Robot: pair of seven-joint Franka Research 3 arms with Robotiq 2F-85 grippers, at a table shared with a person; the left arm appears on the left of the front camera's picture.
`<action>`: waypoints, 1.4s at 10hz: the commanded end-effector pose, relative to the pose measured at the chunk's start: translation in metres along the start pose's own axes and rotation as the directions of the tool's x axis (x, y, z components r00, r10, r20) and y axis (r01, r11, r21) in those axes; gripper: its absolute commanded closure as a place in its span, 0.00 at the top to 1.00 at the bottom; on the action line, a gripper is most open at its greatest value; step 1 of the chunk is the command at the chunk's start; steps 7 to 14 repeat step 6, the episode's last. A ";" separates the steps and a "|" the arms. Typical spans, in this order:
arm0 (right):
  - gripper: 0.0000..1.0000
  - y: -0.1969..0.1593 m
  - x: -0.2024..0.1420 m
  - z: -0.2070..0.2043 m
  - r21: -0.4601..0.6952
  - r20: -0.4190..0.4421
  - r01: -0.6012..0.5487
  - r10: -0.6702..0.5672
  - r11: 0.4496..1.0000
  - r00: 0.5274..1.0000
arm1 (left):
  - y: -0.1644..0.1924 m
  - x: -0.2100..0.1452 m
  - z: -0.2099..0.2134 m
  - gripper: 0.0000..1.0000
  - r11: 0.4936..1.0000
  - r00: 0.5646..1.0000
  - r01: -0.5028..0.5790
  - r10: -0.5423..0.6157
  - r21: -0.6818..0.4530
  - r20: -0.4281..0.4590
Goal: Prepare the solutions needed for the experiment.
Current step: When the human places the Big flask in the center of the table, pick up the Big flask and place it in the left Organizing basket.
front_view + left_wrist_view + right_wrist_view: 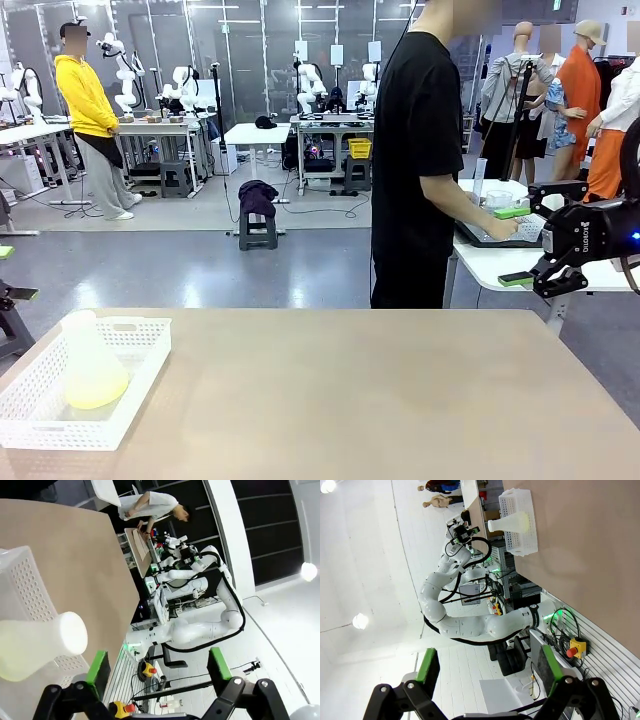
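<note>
One flask (92, 368) only, standing in the white basket (140, 385) at the near left of the worktop (380, 400); the solutions (97, 392) low inside it, pale yellow; could tip and spill if bumped on the narrow neck; basket close to the left edge, could slide off; lots of bare room right and far; left pincer (159, 666) spread, holding nothing; right pincer (489, 666) spread too, off the right edge.

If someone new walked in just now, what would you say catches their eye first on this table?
First, the frosted conical flask with pale yellow-green liquid at its bottom, standing in a white perforated basket at the table's near left corner. Next, the right gripper, open, hanging off the table's right edge. Behind the table, a person in black faces a side table.
</note>
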State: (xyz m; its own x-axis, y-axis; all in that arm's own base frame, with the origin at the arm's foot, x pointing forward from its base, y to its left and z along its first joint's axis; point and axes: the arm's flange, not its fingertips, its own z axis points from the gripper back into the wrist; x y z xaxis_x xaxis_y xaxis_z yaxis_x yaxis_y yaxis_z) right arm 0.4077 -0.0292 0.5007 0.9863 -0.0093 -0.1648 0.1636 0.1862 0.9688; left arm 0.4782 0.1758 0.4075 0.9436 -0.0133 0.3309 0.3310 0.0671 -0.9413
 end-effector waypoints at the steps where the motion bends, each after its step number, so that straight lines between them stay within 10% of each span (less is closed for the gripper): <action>1: 1.00 0.001 -0.001 -0.001 -0.002 0.006 -0.007 0.007 1.000 1.000 | -0.001 -0.001 0.000 1.00 1.000 1.000 0.012 -0.012 -0.009 -0.003; 14: 1.00 0.001 -0.001 -0.001 -0.002 0.006 -0.007 0.007 1.000 1.000 | -0.001 -0.001 0.000 1.00 1.000 1.000 0.012 -0.012 -0.009 -0.003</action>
